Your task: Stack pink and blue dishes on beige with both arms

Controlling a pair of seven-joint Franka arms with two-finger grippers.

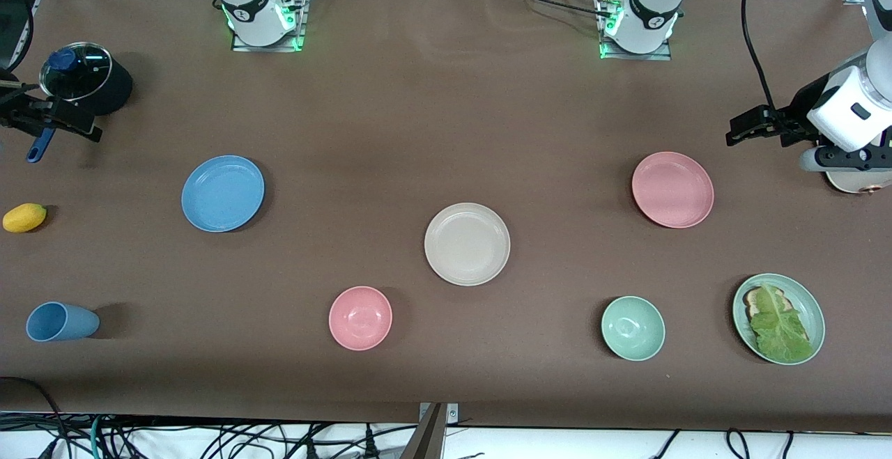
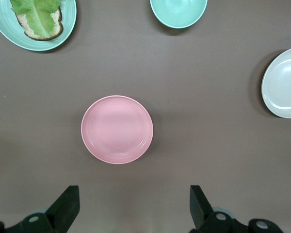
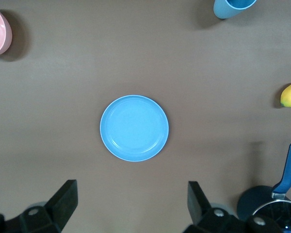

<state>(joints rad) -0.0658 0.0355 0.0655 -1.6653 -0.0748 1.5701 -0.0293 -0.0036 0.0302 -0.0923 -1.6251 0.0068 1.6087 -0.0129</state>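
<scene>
- Status: 0 of 2 plates stacked. Nothing lifted yet; both pick-ups and both placements remain. Clock refs = front view, centred on beige plate.
- Right gripper [image 3: 131, 201]: jaws spread wide, empty, up in the air over the right arm's end of the table, by the pot [image 1: 87, 83] at approx. 10 o'clock.
- Pot: glass lid on, blue knob; contents can't tell.
- Blue cup [image 1: 61, 321], approx. 8 o'clock, upright, looks empty.
- Blue plate [image 1: 223, 193]: flat on the table betw. 9 and 10 o'clock, well apart from the beige plate, empty.
- Pink bowl [image 1: 360, 317], 8 o'clock, empty; not a task item.
- Beige plate [image 1: 467, 243]: mid-table, bare, nothing on it.
- Green bowl [image 1: 633, 328], 4 o'clock, empty.
- Pink plate [image 1: 672, 189]: flat on the table betw. 2 and 3 o'clock, well apart from the beige plate, empty.
- Green plate [image 1: 812, 306], approx. 4 o'clock: holds bread w/ a lettuce leaf [image 1: 780, 327] on top.
- Left gripper [image 2: 133, 201]: jaws spread wide, empty, in the air over the left arm's end of the table, approx. 1 o'clock from the pink plate.
</scene>
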